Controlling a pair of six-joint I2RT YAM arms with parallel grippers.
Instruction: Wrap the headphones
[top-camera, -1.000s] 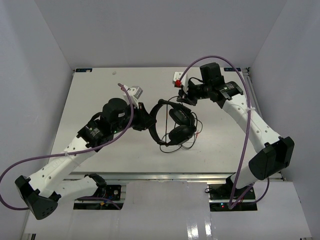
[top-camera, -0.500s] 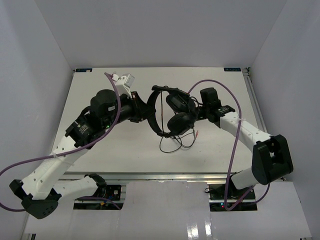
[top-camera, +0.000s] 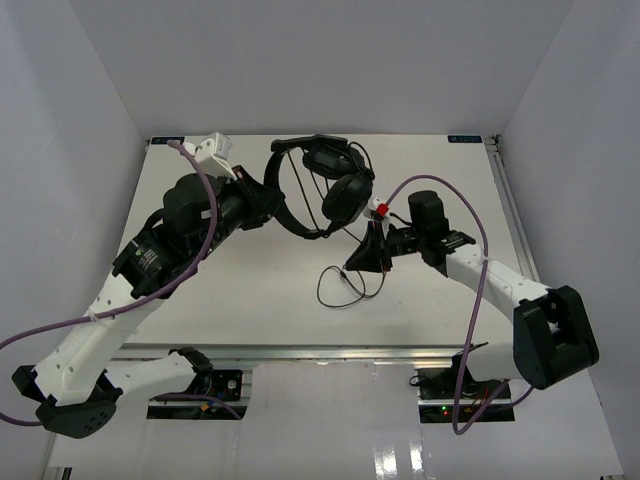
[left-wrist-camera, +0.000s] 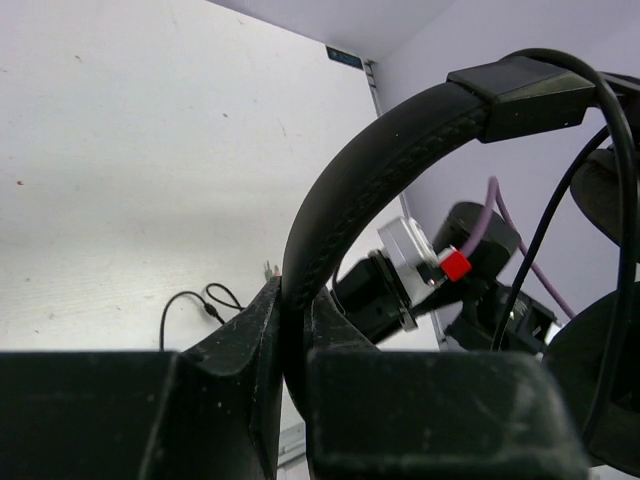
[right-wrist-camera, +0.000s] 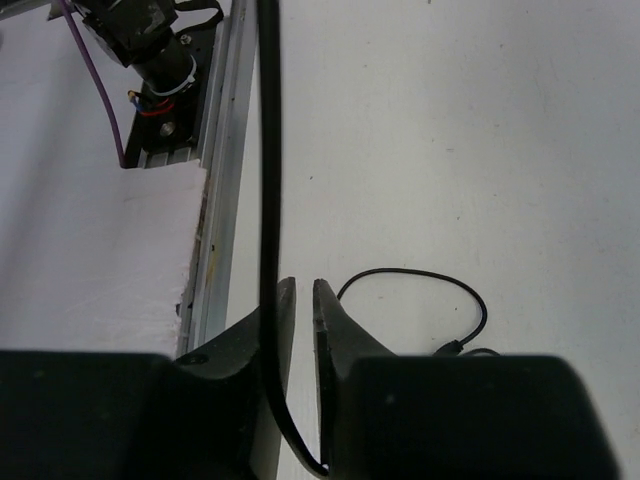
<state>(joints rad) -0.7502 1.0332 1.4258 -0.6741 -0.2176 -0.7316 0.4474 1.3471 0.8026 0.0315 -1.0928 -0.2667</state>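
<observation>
Changed: the headphones (top-camera: 347, 197) have been lifted higher and carried toward the worktop's far side. The right arm has been brought round from the far side to the near side of the headset.
Left fingers (top-camera: 265, 197): closed hard on the headband (left-wrist-camera: 350, 170), which is clamped between them and arches up and away from the tips.
Right fingers (top-camera: 355, 263): nearly closed, with a thin slit left at the tips. In the right wrist view the cable (right-wrist-camera: 268, 150) is seen running down along one finger and hooking in near the base. Whether it is pinched cannot be told from that angle.
Headset position: held in the air just beyond the left fingertips, with the earcups (top-camera: 325, 158) on the side away from them.
Right fingers vs headset: below the earcups and apart from them.
Slack: a loop (top-camera: 340, 290) is left lying on the worktop just past the right fingertips.
Orientation: the band's arc stands on edge. The long axis runs from the clamped band out to the earcups, in line with the left fingers, and the earcups point away from them.
Cable run: down from the earcups toward the right fingers.
Meaning for task: the headset is judged to be staged as a spool, with the loose cable now in reach for winding. A wrap is already seen round the band.
</observation>
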